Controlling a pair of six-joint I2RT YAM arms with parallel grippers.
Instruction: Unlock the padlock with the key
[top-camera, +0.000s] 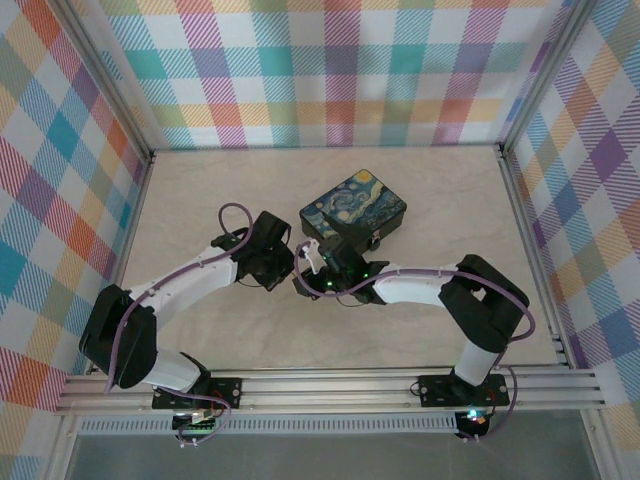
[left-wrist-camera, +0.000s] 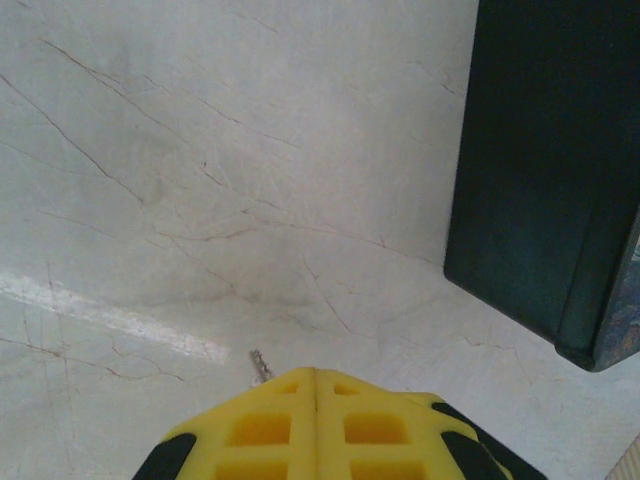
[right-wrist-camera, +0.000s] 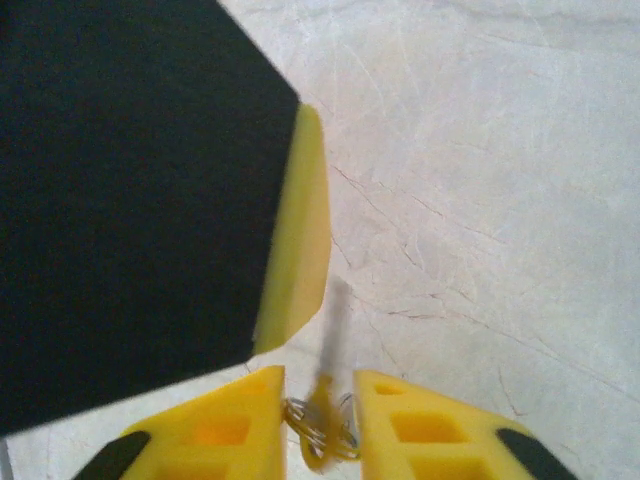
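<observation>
The key (right-wrist-camera: 333, 322), a thin grey blade blurred in the right wrist view, stands upright with its wire ring (right-wrist-camera: 322, 428) between the yellow fingers of my right gripper (right-wrist-camera: 320, 375). Those fingers are closing on the ring from both sides. My left gripper (left-wrist-camera: 316, 370) is shut, its fingers meeting at a seam. A tiny toothed metal tip (left-wrist-camera: 260, 365) pokes out beside them; whether it is gripped I cannot tell. From above, the left gripper (top-camera: 283, 265) and the right gripper (top-camera: 312, 262) meet tip to tip just in front of the box. The padlock cannot be made out.
The black box with the blue-and-yellow painted lid (top-camera: 353, 210) sits just behind the grippers; its dark side (left-wrist-camera: 540, 180) lies to the right in the left wrist view. The left gripper's black body (right-wrist-camera: 120, 200) and a yellow finger (right-wrist-camera: 300, 230) stand close to the key. Marble tabletop (top-camera: 200, 190) stretches left.
</observation>
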